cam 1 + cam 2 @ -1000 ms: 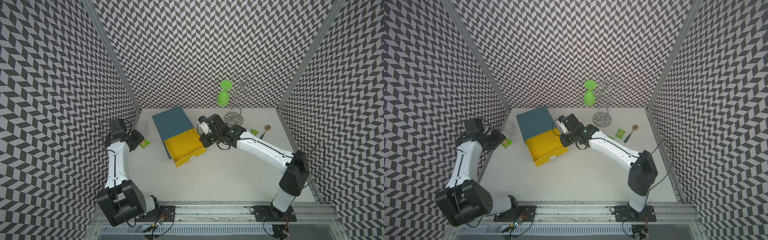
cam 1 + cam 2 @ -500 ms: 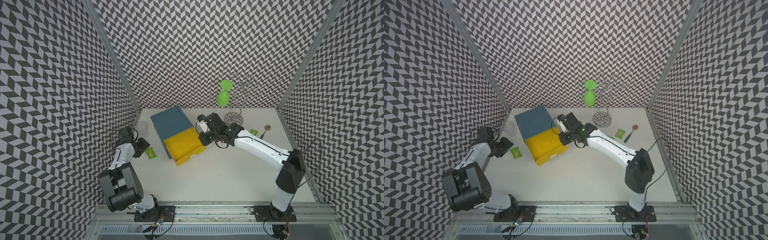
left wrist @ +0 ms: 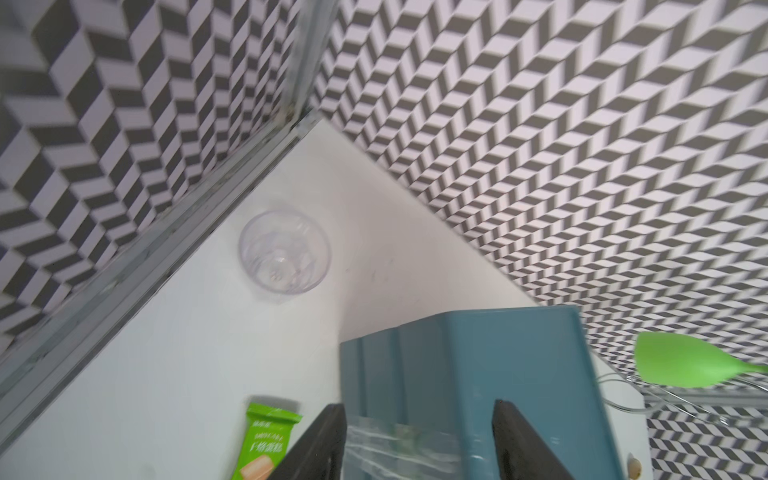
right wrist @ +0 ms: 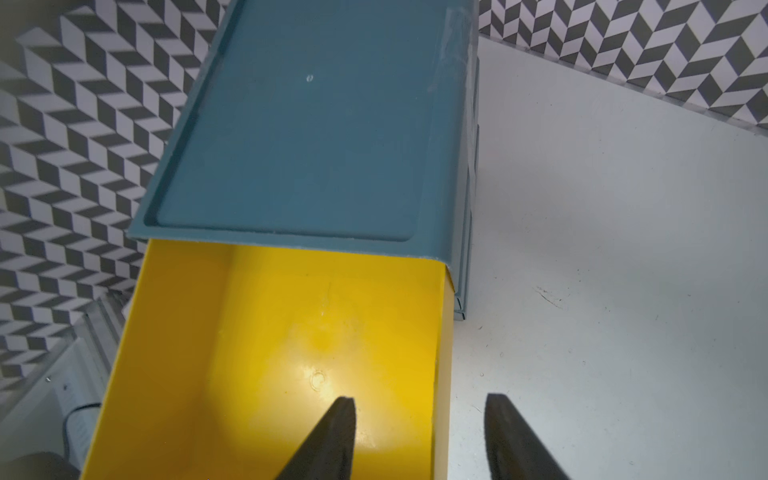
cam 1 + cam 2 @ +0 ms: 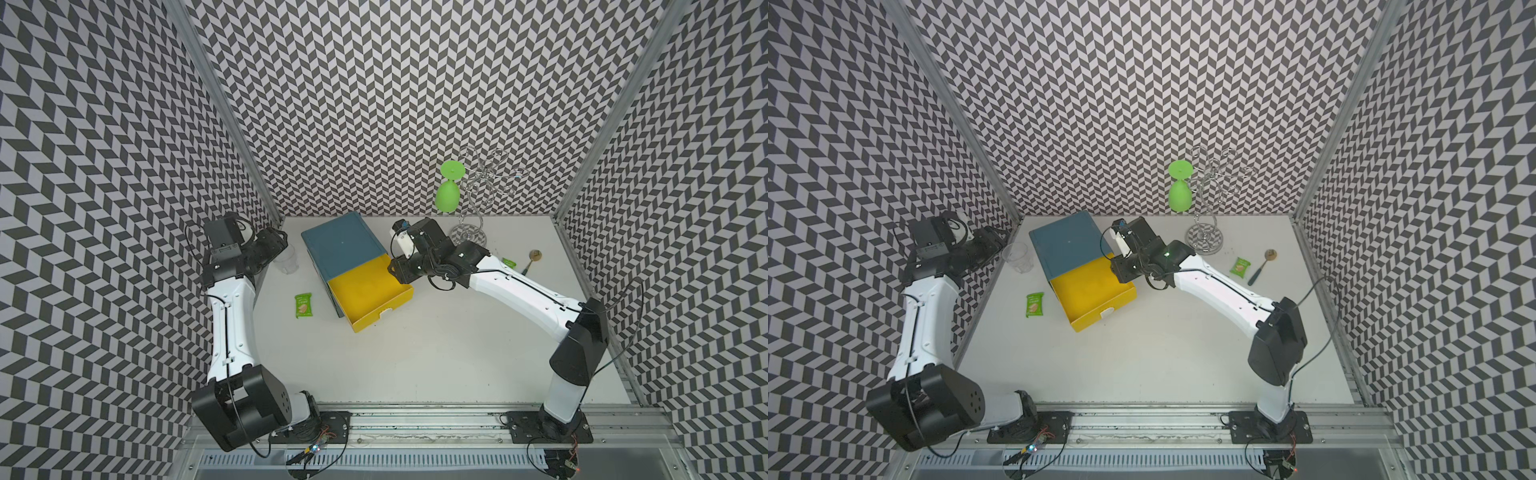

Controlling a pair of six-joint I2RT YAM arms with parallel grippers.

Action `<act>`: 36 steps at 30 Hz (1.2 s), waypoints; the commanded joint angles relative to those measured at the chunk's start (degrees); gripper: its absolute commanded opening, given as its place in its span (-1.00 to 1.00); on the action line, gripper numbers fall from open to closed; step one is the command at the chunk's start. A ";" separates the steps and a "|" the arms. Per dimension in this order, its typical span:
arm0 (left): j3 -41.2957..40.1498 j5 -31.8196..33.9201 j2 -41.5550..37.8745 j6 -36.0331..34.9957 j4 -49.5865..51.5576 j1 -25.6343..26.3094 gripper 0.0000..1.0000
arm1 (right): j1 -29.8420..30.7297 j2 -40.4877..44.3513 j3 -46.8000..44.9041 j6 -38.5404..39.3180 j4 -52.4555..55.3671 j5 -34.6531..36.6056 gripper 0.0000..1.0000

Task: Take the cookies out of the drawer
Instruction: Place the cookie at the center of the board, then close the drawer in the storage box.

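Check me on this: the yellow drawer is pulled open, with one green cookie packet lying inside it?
Not quite. The yellow drawer is pulled open, but the right wrist view shows no packet in its visible part. The green cookie packet lies on the table beside it, as both top views show.

The drawer (image 4: 291,332) is glossy yellow plastic, its case (image 4: 311,124) matt blue plastic. The cup (image 3: 284,251) is clear plastic, the rack (image 5: 1204,243) shiny metal wire. The white surface (image 4: 602,208) looks matt and lightly scuffed.
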State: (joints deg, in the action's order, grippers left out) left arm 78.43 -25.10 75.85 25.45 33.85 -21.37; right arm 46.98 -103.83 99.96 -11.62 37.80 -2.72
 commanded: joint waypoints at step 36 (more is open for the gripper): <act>16.84 -0.65 26.79 -12.18 -6.87 14.86 -0.77 | 5.09 27.13 -64.11 -26.86 -79.55 -17.19 -1.00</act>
State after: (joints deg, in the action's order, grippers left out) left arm 93.78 -26.22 101.71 14.35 27.38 -6.76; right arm 51.53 -75.48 33.85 -36.75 -35.33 -18.52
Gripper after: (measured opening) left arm 0.116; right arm 0.042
